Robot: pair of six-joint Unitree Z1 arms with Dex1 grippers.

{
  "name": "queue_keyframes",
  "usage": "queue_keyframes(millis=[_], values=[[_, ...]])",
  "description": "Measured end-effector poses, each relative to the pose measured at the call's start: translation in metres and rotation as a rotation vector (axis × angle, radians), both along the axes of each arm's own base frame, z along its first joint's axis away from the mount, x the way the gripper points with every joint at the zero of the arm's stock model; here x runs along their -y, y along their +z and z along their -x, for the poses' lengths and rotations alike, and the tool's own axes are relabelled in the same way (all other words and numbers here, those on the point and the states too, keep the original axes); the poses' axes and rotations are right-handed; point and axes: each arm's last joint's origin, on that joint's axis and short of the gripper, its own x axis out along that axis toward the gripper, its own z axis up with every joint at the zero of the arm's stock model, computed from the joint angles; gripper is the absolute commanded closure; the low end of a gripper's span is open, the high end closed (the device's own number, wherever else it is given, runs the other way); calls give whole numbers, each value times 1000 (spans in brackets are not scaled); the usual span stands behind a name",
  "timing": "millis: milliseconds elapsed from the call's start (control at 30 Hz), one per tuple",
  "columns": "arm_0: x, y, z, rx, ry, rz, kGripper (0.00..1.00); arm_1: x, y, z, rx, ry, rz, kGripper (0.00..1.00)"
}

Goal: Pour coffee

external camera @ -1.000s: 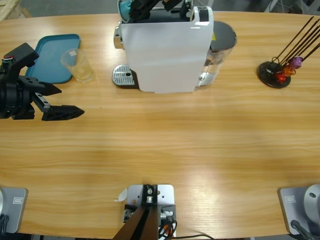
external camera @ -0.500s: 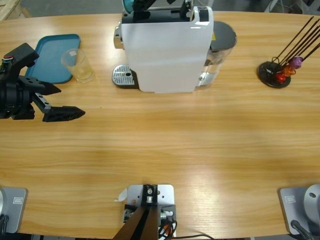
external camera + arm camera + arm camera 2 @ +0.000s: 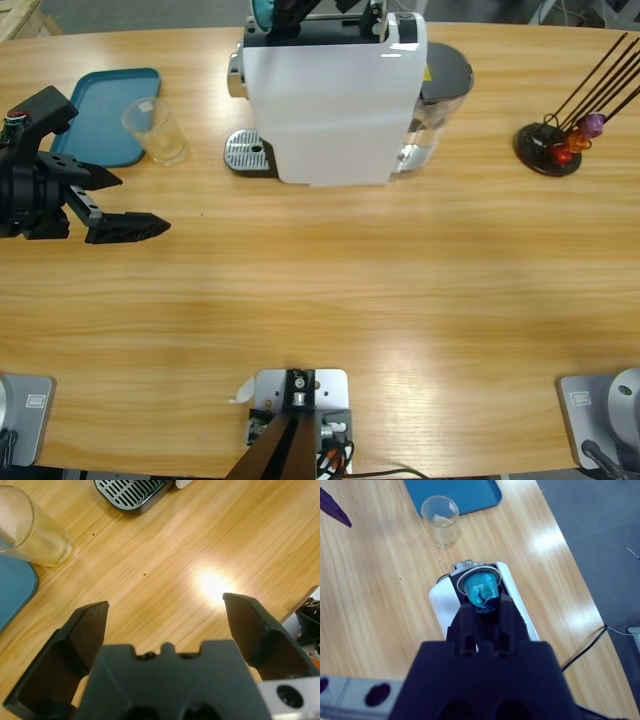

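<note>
Change: right end effector (image 3: 481,605), clamped on a teal capsule (image 3: 480,594), has shifted slightly above the coffee machine (image 3: 335,95) top, so loading is judged under way; left end effector (image 3: 110,200), jaws wide apart, unmoved left of the machine, near the glass (image 3: 158,130); coffee: none visible, glass apparently empty; capsule slot hidden.
</note>
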Motion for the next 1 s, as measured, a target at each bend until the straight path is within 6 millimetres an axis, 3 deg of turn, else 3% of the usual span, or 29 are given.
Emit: queue_keyframes(millis=[300, 433, 533, 667, 1000], values=[[0, 0, 0, 0, 0, 0, 9, 1, -7, 0, -13, -8, 18, 972], [0, 0, 0, 0, 0, 0, 9, 1, -7, 0, -11, -14, 20, 298], [0, 0, 0, 0, 0, 0, 9, 1, -7, 0, -14, -21, 19, 63], [0, 0, 0, 0, 0, 0, 9, 1, -7, 0, -18, -34, 17, 13], [0, 0, 0, 0, 0, 0, 9, 2, -7, 0, -19, -41, 18, 11]])
